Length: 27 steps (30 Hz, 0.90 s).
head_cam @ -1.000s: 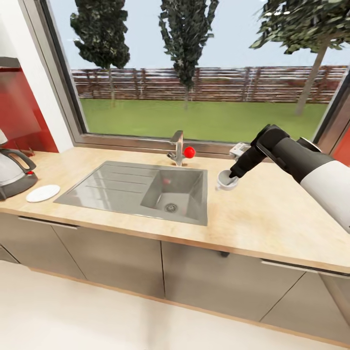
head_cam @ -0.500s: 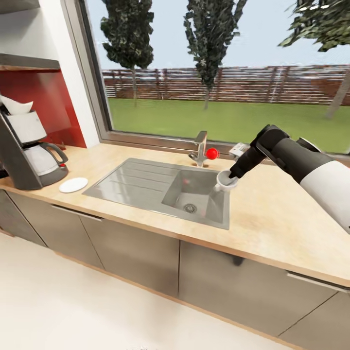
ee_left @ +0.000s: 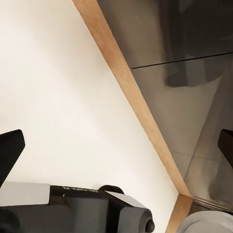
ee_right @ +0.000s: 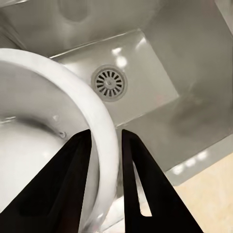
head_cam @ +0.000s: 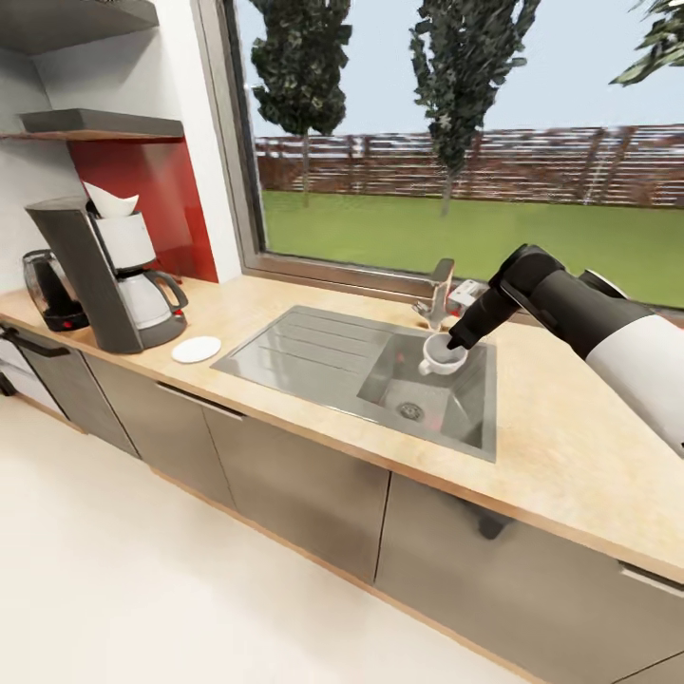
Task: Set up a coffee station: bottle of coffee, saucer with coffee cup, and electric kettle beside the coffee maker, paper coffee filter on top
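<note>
**Right gripper held the coffee cup over the sink**

The right gripper (head_cam: 456, 344) was pinched on the rim of the coffee cup (head_cam: 442, 354). In the right wrist view one black finger (ee_right: 65, 187) sat inside the white cup (ee_right: 53, 126) and the other sat outside, with the rim squeezed between them. The cup hung in the air above the steel sink (head_cam: 313, 356), over the deep bowl with the round drain (ee_right: 109, 83). The tap (head_cam: 439, 294) stood just behind it by the window.

The left gripper (ee_left: 116, 145) pointed down at the pale floor (ee_left: 53, 87) beside the grey cabinet fronts (ee_left: 194, 92). Its two dark fingertips were far apart at the picture's edges, with nothing between them.

Far along the kitchen countertop (head_cam: 570, 446), the coffee maker (head_cam: 109, 275) stood with a white paper filter (head_cam: 109, 201) poking out of its top. The saucer (head_cam: 197, 350) lay flat just beside its base, with nothing on it. The electric kettle (head_cam: 52, 290) stood on the other side of the coffee maker, close by.

No writing could be read on any of these things.
</note>
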{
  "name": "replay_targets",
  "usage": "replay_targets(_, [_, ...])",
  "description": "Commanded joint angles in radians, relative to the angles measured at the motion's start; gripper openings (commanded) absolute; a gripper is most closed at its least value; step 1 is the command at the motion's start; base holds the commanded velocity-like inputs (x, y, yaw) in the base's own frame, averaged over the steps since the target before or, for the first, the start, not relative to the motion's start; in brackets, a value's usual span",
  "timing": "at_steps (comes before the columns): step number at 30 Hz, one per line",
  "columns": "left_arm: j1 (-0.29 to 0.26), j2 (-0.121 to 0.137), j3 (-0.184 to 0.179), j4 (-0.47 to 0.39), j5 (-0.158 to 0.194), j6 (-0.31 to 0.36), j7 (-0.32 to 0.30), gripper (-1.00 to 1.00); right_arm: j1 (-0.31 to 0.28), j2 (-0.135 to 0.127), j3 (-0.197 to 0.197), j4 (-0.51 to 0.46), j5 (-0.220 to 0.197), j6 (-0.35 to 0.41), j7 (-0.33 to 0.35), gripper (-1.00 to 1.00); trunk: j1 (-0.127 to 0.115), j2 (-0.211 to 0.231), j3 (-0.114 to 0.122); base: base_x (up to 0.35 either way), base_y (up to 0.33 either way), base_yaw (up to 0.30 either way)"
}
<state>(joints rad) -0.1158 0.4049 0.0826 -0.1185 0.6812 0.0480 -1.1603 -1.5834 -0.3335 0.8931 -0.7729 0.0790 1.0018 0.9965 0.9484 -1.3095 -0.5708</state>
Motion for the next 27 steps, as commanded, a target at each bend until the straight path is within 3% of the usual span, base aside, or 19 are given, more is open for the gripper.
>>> replay_targets(1, [-0.001, 0.000, 0.008, 0.000, -0.006, 0.005, -0.004, 1.00, -0.001, -0.001, 0.002, -0.002, 0.008, 0.001, 0.008, -1.00, 0.000, -0.001, -0.001, 0.000, 0.000, 0.143])
replay_targets(10, [-0.001, 0.000, 0.008, 0.000, -0.006, 0.005, -0.004, 1.00, -0.001, -0.001, 0.000, -0.001, 0.007, 0.001, 0.008, -1.00, 0.000, -0.001, -0.005, 0.039, 0.045, 0.111])
replay_targets(18, [-0.001, 0.000, 0.008, 0.000, -0.006, 0.006, -0.004, 1.00, -0.001, -0.001, 0.000, -0.001, 0.007, 0.001, 0.008, -1.00, 0.000, -0.001, -0.012, 0.158, 0.234, 0.210])
replay_targets(27, [-0.001, 0.000, 0.008, 0.000, -0.006, 0.005, -0.004, 1.00, 0.000, -0.001, -0.002, -0.001, 0.007, 0.001, 0.007, -1.00, 0.000, -0.001, -0.012, 0.199, 0.262, 0.040])
